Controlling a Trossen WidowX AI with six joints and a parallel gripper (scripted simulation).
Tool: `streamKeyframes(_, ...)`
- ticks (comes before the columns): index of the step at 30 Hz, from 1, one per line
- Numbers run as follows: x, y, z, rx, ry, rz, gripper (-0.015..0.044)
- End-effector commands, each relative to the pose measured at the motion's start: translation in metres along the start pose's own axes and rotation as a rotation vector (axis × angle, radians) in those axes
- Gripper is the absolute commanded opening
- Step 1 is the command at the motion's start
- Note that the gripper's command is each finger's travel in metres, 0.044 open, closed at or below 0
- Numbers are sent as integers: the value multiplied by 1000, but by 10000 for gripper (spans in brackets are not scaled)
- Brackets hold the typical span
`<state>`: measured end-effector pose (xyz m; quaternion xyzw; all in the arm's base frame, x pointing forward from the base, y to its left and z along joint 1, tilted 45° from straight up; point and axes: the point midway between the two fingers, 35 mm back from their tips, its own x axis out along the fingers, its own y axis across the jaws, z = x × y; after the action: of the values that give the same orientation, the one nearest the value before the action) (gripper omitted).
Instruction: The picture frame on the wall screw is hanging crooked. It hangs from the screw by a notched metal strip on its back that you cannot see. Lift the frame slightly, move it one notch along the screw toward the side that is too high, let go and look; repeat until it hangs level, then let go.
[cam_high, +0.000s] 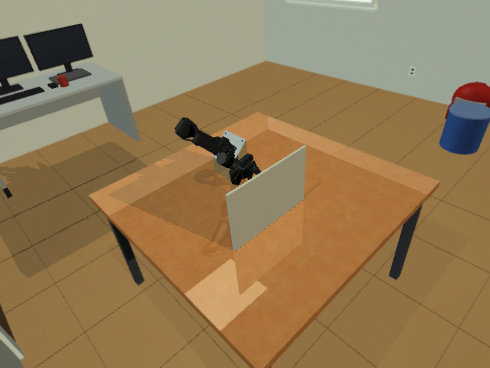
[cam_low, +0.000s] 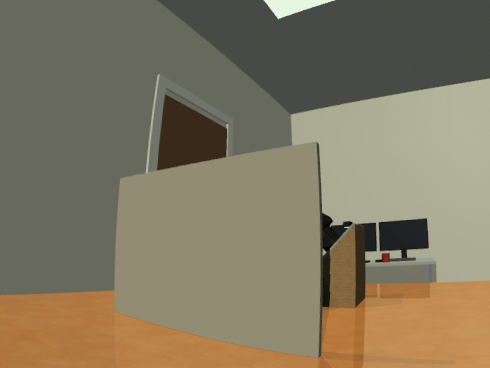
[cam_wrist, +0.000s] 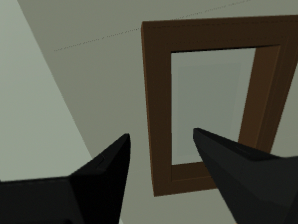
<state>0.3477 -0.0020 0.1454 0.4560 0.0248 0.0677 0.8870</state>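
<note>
The picture frame (cam_wrist: 159, 90) shows in the wrist view, right of centre. It has a brown border and a pale middle, and hangs on the front of the upright panel (cam_wrist: 100, 90) (cam_high: 267, 200) (cam_low: 215, 250). Its left side is not parallel with the panel's left edge; the slanted view does not show which side is higher. The screw and strip are hidden. The top and exterior views see only the panel's back, so the frame is hidden there. My gripper (cam_wrist: 161, 135) is open and empty, its fingers apart in front of the frame's lower left part. In the top view it is close behind the panel.
The panel stands upright on the wooden table (cam_high: 350, 240). The arm's base block (cam_low: 343, 270) is on the frame's side of the panel. A desk (cam_high: 107, 80) with monitors and a blue cylinder (cam_high: 464, 131) are away from the table.
</note>
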Motion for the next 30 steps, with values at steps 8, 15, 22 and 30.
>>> streamKeyframes(8, 19, 1, 1, 2, -3, 2, 260)
streamKeyframes(15, 23, 1, 0, 2, -3, 2, 260)
streamKeyframes(22, 23, 1, 0, 2, -3, 2, 260)
streamKeyframes(30, 23, 1, 0, 2, -3, 2, 260)
